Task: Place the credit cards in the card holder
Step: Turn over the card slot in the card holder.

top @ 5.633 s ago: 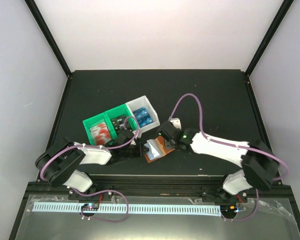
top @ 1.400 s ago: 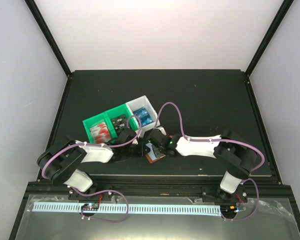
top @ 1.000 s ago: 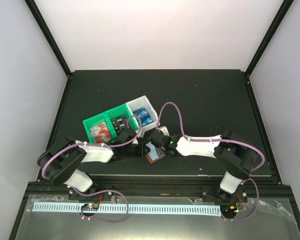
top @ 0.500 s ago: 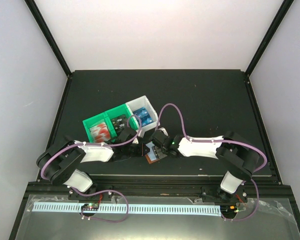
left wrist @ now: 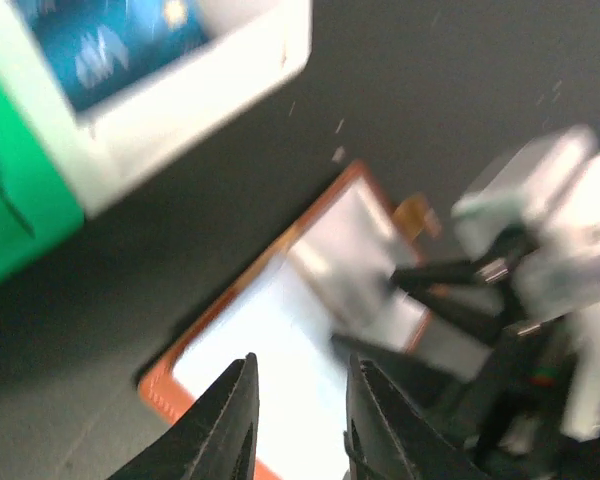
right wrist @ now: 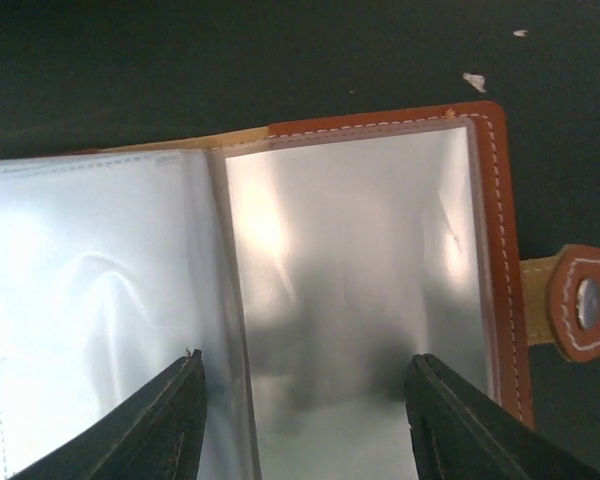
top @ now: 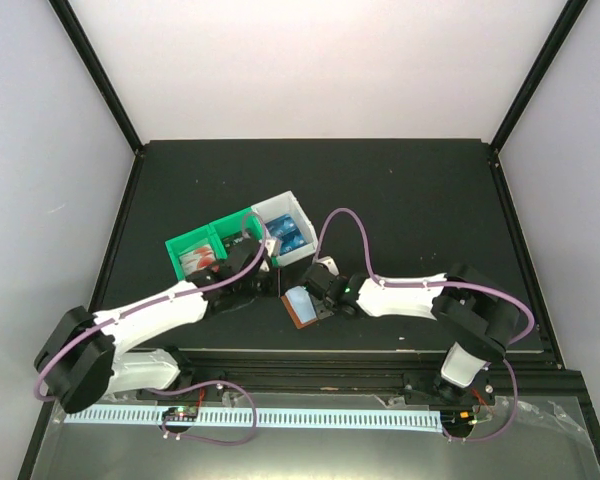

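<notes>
Brown leather card holder lies open on the desk, beside the tray holding the credit cards. Our right pincer spreads wide over its clear pockets. Our left pincer, slightly apart and empty, should fetch a card next, we judge.

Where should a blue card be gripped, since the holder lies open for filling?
Probably by one long edge, from above: the blue cards lie face up inside the white compartment, whose walls block a sideways approach.
</notes>
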`<move>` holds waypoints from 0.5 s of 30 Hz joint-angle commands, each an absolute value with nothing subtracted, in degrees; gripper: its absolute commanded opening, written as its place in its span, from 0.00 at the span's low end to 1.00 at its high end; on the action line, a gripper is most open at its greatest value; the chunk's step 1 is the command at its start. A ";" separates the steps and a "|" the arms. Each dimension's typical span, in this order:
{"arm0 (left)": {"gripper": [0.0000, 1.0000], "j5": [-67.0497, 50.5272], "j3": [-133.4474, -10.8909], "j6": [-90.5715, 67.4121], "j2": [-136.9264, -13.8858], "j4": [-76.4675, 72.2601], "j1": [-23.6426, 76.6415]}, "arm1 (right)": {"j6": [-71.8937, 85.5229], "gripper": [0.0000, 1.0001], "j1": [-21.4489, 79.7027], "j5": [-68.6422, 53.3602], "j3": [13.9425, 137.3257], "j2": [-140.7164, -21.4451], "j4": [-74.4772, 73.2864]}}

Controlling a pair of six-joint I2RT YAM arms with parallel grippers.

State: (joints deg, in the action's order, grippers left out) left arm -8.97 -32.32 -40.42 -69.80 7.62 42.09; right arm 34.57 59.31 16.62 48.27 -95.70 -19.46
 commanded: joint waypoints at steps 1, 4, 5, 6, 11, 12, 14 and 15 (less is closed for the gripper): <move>0.28 -0.68 -40.74 -33.48 -67.19 16.79 41.29 | 35.95 0.53 59.41 18.35 46.23 -95.12 -21.69; 0.29 -0.16 -45.52 -29.07 -68.64 19.62 39.42 | 35.69 0.51 59.09 17.69 46.15 -93.94 -20.75; 0.30 -0.47 -47.10 -27.62 -69.39 20.67 38.51 | 35.62 0.51 58.92 17.54 46.07 -93.57 -20.52; 0.31 -0.95 -48.92 -26.34 -70.15 21.77 37.49 | 35.66 0.52 58.64 17.29 46.06 -93.28 -20.39; 0.34 -3.95 -55.57 -21.42 -75.23 26.01 32.63 | 36.12 0.56 56.37 12.30 44.90 -91.19 -18.96; 0.34 -4.94 -56.20 -20.84 -76.00 26.39 31.62 | 36.08 0.58 55.82 11.02 43.77 -90.58 -17.88; 0.34 -6.94 -56.74 -20.36 -77.10 26.54 29.59 | 36.08 0.62 54.93 8.24 41.97 -89.41 -15.17; 0.35 -8.02 -56.94 -20.31 -77.63 26.45 28.75 | 35.92 0.63 54.25 6.21 41.63 -89.19 -14.26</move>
